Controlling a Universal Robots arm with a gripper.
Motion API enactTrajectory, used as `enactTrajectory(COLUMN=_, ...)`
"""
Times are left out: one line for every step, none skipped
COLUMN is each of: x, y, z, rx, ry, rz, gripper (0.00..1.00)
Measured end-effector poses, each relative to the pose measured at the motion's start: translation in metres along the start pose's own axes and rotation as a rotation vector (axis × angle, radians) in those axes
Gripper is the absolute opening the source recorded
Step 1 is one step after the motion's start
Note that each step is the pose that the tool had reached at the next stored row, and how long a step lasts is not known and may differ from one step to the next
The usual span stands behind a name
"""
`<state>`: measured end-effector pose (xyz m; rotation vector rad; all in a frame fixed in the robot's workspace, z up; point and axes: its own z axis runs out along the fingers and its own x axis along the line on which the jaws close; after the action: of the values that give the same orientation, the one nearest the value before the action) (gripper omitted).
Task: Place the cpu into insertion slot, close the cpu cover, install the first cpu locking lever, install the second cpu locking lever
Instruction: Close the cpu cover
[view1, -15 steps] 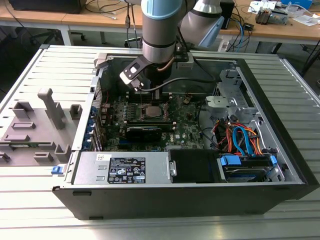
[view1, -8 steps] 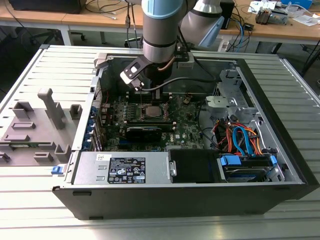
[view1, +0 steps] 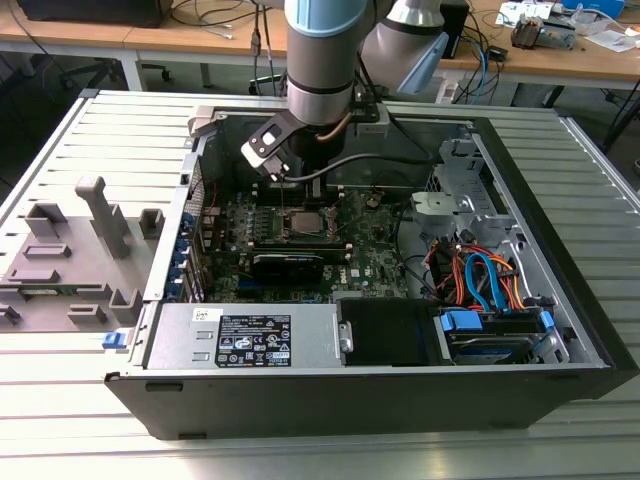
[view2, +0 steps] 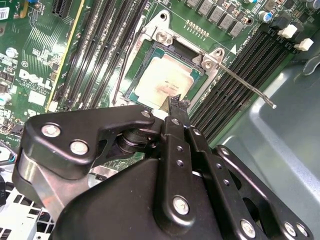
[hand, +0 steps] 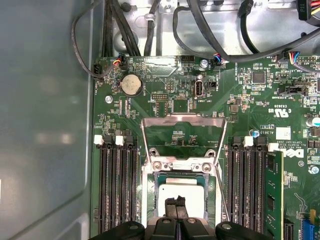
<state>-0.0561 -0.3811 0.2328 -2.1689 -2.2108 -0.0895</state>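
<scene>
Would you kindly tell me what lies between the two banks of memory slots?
In the first wrist view, the socket holding the cpu, with the gripper over it.

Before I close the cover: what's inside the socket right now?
The cpu lies flat in the socket, pale metal top up; the cpu cover stands open. The gripper hangs over the cpu and hides part of it. The contacts beneath are covered.

Ribbed grey metal table (view1: 60, 420); wooden workbenches (view1: 200, 45) behind, strewn with cables (view1: 215, 15); dark floor (view1: 45, 78) beneath.

Cpu (view2: 161, 84) in slot (view2: 170, 50), under hand (view2: 176, 103)
</scene>
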Motion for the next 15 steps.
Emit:
enactTrajectory(x=0.0, y=0.0003, z=-0.0003, rx=0.0, ry=0.0003, rz=0.0, gripper=0.11)
enactTrajectory(x=0.0, y=0.0006, z=-0.0006, rx=0.0, ry=0.0004, rz=0.0, gripper=0.11)
enactTrajectory(x=0.0, y=0.0008, z=-0.0006, rx=0.0, ry=0.0004, rz=0.0, gripper=0.11)
enactTrajectory(x=0.0, y=0.0009, z=-0.0007, rx=0.0, ry=0.0004, rz=0.0, gripper=0.11)
enactTrajectory(x=0.0, y=0.0009, z=-0.0007, rx=0.0, ry=0.0005, rz=0.0, gripper=0.11)
enactTrajectory(x=0.0, y=0.0009, z=-0.0007, rx=0.0, ry=0.0005, rz=0.0, gripper=0.11)
enactTrajectory(x=0.0, y=0.0012, z=-0.0009, rx=0.0, ry=0.0008, rz=0.0, gripper=0.11)
enactTrajectory(x=0.0, y=0.0018, z=-0.001, rx=0.0, ry=0.001, rz=0.0, gripper=0.11)
enactTrajectory(x=0.0, y=0.0018, z=-0.001, rx=-0.0001, ry=0.0012, rz=0.0, gripper=0.11)
enactTrajectory(x=0.0001, y=0.0019, z=-0.001, rx=-0.0001, ry=0.0013, rz=0.0, gripper=0.11)
enactTrajectory(x=0.0001, y=0.0019, z=-0.0013, rx=0.0, ry=0.0013, rz=0.0, gripper=0.11)
enactTrajectory(x=0.0001, y=0.0019, z=-0.0016, rx=0.0001, ry=0.0011, rz=0.0, gripper=0.11)
enactTrajectory(x=0.0001, y=0.0019, z=-0.002, rx=0.0001, ry=0.0011, rz=0.0, gripper=0.11)
enactTrajectory(x=0.0001, y=0.0019, z=-0.0023, rx=0.0001, ry=0.0012, rz=0.0, gripper=0.11)
enactTrajectory(x=0.0001, y=0.0019, z=-0.0026, rx=0.0001, ry=0.0012, rz=0.0, gripper=0.11)
